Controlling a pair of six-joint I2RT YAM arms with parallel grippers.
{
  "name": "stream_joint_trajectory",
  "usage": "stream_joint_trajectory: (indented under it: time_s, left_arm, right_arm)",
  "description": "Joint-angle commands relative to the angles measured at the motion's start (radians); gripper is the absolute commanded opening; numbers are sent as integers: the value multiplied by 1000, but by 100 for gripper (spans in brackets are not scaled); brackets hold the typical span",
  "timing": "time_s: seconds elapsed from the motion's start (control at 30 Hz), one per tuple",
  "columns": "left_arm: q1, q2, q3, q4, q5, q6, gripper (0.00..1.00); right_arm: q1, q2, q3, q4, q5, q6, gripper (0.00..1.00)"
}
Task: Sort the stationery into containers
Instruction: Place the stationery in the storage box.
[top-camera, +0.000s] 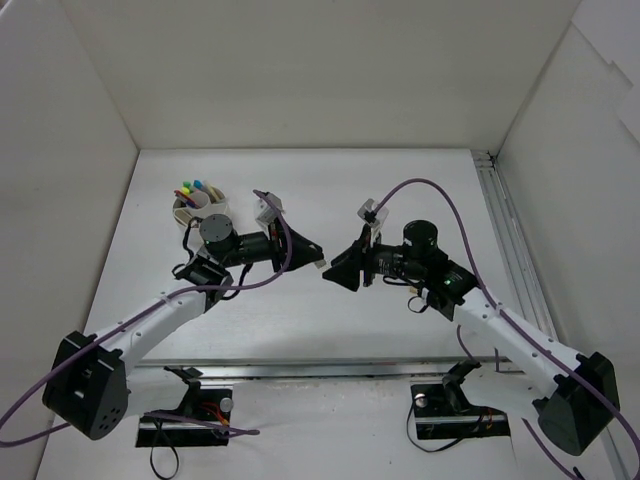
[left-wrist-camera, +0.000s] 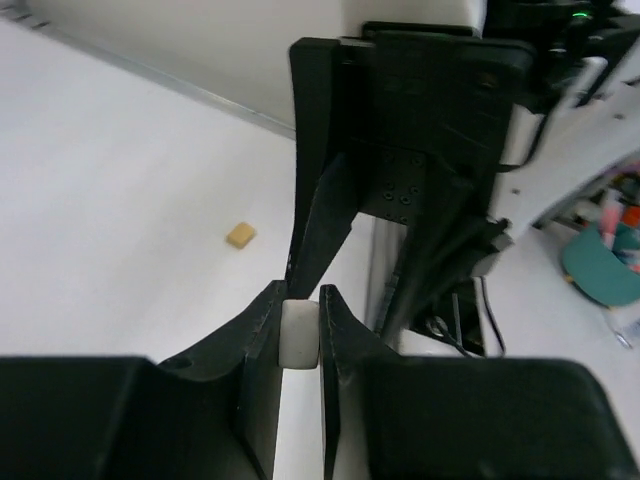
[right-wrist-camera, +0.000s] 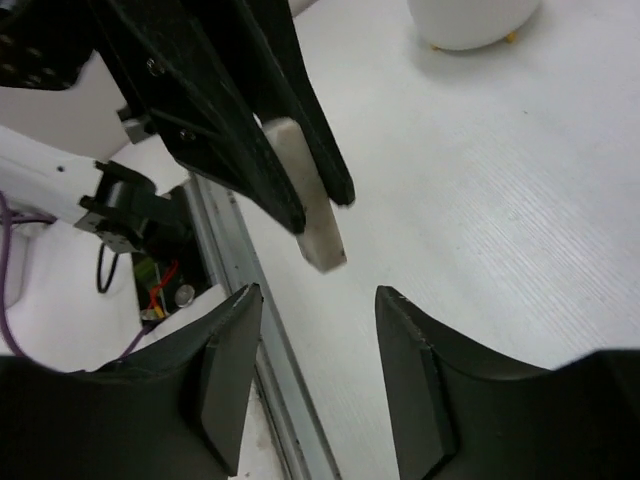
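Two black claws face each other above the middle of the white desk. The left claw is clamped on a long white rectangular eraser block. The right claw stands parted, the block's free end just ahead of its tips. The round white plastic tub sits far-left, well apart.

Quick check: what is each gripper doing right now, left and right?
Left gripper: closed, holding a white eraser.
Right gripper: open, holding nothing.
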Motion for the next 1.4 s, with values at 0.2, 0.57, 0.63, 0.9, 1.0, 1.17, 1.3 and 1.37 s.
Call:
stream_joint_trajectory:
  time_s: [0.2, 0.57, 0.63, 0.9, 1.0, 1.17, 1.3, 1.37]
  left_arm:
    - [206, -90, 202, -490, -527, 238, 0]
    - [381, 118, 268, -502, -741, 608, 0]
    - [401, 153, 286, -509, -744, 651, 0]
    - [541, 290, 334, -452, -590, 684, 0]
    - [562, 350, 385, -495, -552, 710, 0]
    - [562, 396, 425, -495, -541, 727, 0]
    - [562, 391, 406, -467, -540, 732, 0]
    - [562, 391, 400, -467, -552, 738, 0]
  right_arm:
    - [-33, 46, 86, -168, 280, -9, 60]
    - [-203, 78, 67, -267, 352, 19, 98]
    - [-217, 78, 60, -271, 343, 16, 98]
    - [-276, 53, 41, -293, 320, 8, 98]
    - [-292, 35, 32, -302, 320, 8, 98]
    - [-313, 13, 17, -309, 321, 6, 98]
    - [-327, 12, 14, -316, 318, 3, 98]
    - [-332, 16, 17, -316, 314, 3, 98]
